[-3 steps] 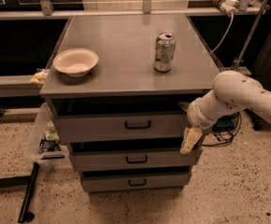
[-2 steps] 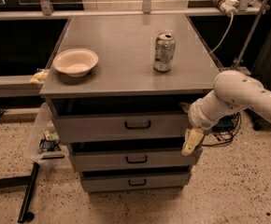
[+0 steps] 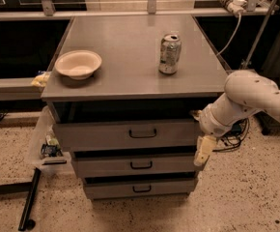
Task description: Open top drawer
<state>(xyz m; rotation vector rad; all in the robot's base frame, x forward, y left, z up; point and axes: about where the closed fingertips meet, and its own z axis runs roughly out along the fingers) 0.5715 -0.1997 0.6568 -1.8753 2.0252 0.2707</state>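
Note:
The top drawer (image 3: 125, 134) is the widest and tallest of three gray metal fronts under the cabinet top. A small black loop handle (image 3: 143, 133) sits at its centre. It stands slightly out from the cabinet body, with a dark gap above it. My gripper (image 3: 202, 151) hangs at the end of the white arm (image 3: 246, 100), pointing down beside the right end of the top drawer, well to the right of the handle. It holds nothing that I can see.
A cream bowl (image 3: 78, 64) and a silver can (image 3: 169, 53) stand on the gray cabinet top (image 3: 130, 76). Two narrower drawers (image 3: 140, 165) lie below. A clear plastic bin (image 3: 46, 146) sits at the cabinet's left, a black bar (image 3: 29, 202) on the floor, cables (image 3: 231, 141) at right.
The gripper has shifted very slightly right and down beside the drawer's right end. The top drawer has come slightly further out. The lower drawers, bowl and can have not moved.

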